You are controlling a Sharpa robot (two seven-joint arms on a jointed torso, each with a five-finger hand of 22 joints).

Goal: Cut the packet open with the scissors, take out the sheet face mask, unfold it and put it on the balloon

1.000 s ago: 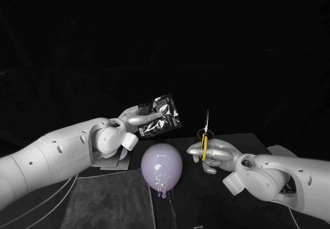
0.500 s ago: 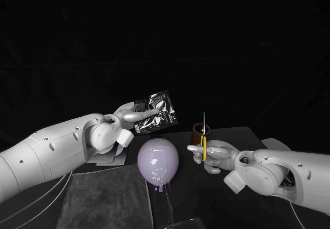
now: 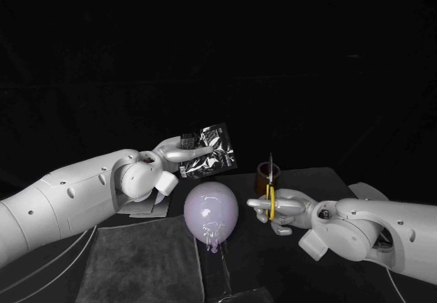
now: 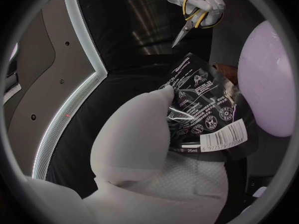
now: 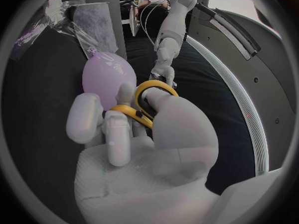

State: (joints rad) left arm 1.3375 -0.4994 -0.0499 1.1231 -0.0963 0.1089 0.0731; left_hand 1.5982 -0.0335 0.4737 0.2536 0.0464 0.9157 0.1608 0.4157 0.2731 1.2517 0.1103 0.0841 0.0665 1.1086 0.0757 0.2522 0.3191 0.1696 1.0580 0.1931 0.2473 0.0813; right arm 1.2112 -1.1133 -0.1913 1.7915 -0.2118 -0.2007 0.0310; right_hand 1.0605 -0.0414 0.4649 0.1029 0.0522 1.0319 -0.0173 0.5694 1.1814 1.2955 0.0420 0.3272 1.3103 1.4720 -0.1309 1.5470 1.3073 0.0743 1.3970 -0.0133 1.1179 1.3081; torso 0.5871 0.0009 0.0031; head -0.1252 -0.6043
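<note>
Hands first, from the head view: my left hand (image 3: 180, 151) is pinching the foil packet (image 3: 211, 150) by one edge between thumb and fingers, holding it raised and tilted off the table (image 3: 309, 180), near the far end of the balloon (image 3: 211, 211). My right hand (image 3: 282, 207) is gripping the scissors (image 3: 269, 197), fingers curled through the yellow handles. The blades are standing upright and together, apart from the packet. The lilac balloon is lying on the table between my two hands, knot end towards me, just beside a grey mat (image 3: 146, 259). A small brown cup (image 3: 263, 170) is standing just behind the scissors; I cannot tell what is in it. Blackness is closing off the room beyond the table.

From my left wrist, my left hand (image 4: 140, 139) is pressing its thumb across the packet (image 4: 206, 109), whose printed face, with a barcode and small symbols, is turning towards the camera. The dark foil is hiding whatever is inside. The balloon (image 4: 274, 79) is sitting just beside the packet, and the scissors (image 4: 190, 20) are hanging well beyond it in my right hand (image 4: 211, 1).

From my right wrist, my right hand (image 5: 131, 144) is clasping the scissors (image 5: 148, 92) by their yellow loops, the balloon (image 5: 109, 77) is lying just past my fingers, and the grey mat (image 5: 93, 20) is showing beyond it.
</note>
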